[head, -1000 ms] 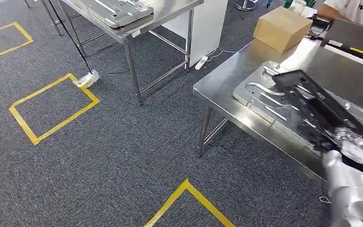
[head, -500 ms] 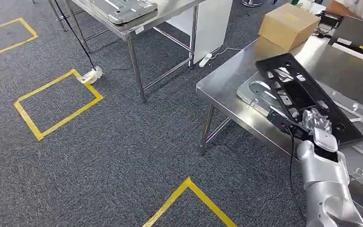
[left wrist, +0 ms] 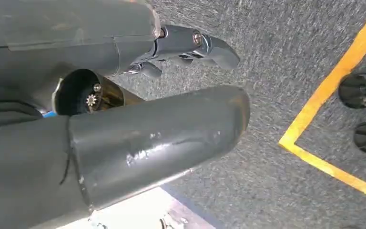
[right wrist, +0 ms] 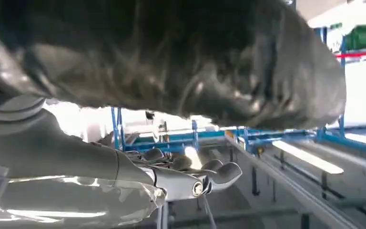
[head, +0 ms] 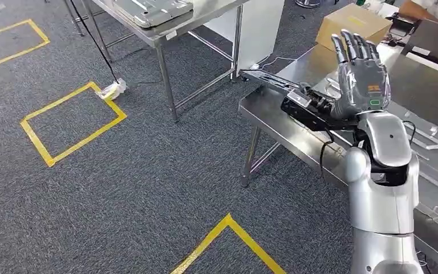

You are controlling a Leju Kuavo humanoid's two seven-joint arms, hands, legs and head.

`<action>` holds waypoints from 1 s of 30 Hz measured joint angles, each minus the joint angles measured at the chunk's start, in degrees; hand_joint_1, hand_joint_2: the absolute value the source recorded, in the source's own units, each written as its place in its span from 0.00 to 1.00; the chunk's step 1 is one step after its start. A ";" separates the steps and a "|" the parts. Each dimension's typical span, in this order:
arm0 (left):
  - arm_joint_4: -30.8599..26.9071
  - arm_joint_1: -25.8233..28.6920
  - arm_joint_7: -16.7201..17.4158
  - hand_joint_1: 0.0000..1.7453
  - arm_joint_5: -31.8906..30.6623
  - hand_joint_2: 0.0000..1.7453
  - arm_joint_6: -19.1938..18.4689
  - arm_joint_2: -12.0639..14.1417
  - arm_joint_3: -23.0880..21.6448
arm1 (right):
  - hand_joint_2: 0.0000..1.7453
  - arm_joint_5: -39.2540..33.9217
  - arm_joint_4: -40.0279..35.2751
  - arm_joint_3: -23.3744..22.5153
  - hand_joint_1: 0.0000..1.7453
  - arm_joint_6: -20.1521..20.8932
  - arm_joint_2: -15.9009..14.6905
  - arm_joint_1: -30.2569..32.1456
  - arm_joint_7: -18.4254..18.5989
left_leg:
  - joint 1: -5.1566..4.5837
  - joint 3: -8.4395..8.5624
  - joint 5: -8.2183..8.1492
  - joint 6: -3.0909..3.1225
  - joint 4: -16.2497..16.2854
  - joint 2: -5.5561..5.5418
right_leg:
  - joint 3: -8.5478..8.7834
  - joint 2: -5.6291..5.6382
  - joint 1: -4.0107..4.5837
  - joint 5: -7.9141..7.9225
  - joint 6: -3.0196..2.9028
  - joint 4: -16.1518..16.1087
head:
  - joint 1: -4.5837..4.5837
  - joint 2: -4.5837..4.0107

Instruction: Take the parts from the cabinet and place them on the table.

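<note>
My right hand (head: 360, 71) is raised above the steel table (head: 274, 123), its back towards me and its fingers (head: 351, 45) spread straight up. A flat black part (head: 296, 94) juts out from the base of that hand. It is seen nearly edge-on and reaches out over the table's near corner, clear of the surface. The grip itself is hidden behind the hand. In the right wrist view a dark blurred mass lies over the stretched fingers (right wrist: 190, 179). My left hand (left wrist: 181, 52) hangs over the carpet with nothing in it.
Silver metal plates (head: 433, 148) lie on the table beside my arm. A cardboard box (head: 353, 23) and a dark panel (head: 433, 45) stand at its far side, near a person (head: 433, 7). A second table (head: 165, 31) carries a grey part (head: 154, 10). Yellow tape squares (head: 71, 123) mark the carpet.
My right arm has swung up and the hand has turned fingers-up. The black part went from lying flat over the silver plate to tilted edge-on, shifted towards the table's corner.
</note>
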 joint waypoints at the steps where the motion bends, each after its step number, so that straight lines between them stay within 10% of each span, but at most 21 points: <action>1: 0.00 0.14 -0.09 0.00 -0.06 0.00 -0.13 0.00 0.20 | 0.00 -0.15 0.00 0.26 0.00 -0.31 -0.13 0.00 0.17 | 0.00 0.01 0.01 -0.01 0.00 0.00 | 0.00 -0.02 -0.01 0.01 0.00 0.00 | 0.00 0.00; 30: 0.00 0.38 -0.24 0.00 -0.79 0.00 -0.31 -0.04 2.01 | 0.00 -1.57 -1.44 2.40 0.00 -1.68 -1.38 0.25 -0.55 | 0.00 0.02 0.04 -0.03 0.00 0.00 | 0.00 -0.02 -0.03 0.02 0.00 0.00 | 0.00 0.00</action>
